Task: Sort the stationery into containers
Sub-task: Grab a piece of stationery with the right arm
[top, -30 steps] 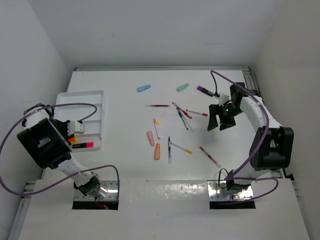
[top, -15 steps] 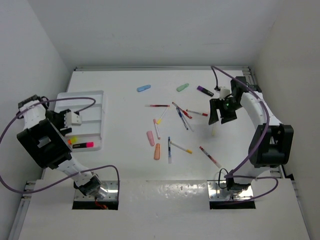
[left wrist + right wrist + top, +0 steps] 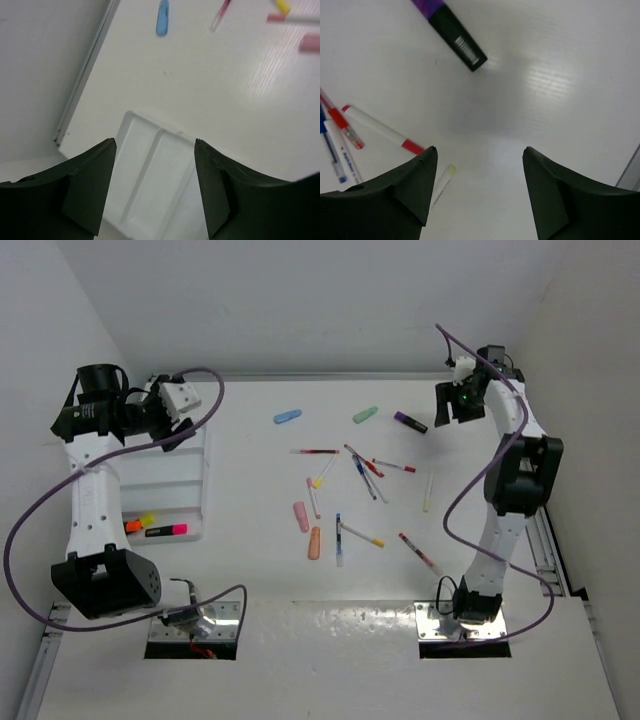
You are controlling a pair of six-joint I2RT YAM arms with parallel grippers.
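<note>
Overhead view of a white tabletop (image 3: 250, 580) with two robot arms. The left arm (image 3: 92, 480) reaches up along the left side, and its jaws hang above the far end of a white divided tray (image 3: 165, 485). The wrist view shows these jaws open and empty, with the tray's (image 3: 150, 170) long compartments straight below the gap. A blue highlighter (image 3: 162, 18) lies farther off on the tabletop.

In the tray's nearest compartment lie an orange and yellow highlighter (image 3: 140, 523) and, just beside it, a pink-capped one (image 3: 172, 529).

The right arm (image 3: 510, 470) stretches to the far right corner. Its jaws are open and hold nothing. They hover close to a black highlighter with a purple cap (image 3: 409, 422). In the wrist view that highlighter (image 3: 451, 34) lies flat, just beyond the gap. A red and white pen (image 3: 382, 130) lies to the left, touching nothing.

The other stationery is spread across the middle of the tabletop, outside the tray:
- a blue highlighter (image 3: 287, 417) and a green one (image 3: 365, 414) toward the far edge
- a loose cluster of thin pens (image 3: 365, 470), some crossing
- a pale pen (image 3: 428, 492) off to the right
- a pink highlighter (image 3: 301, 516) and an orange one (image 3: 314, 543) nearer the arms
</note>
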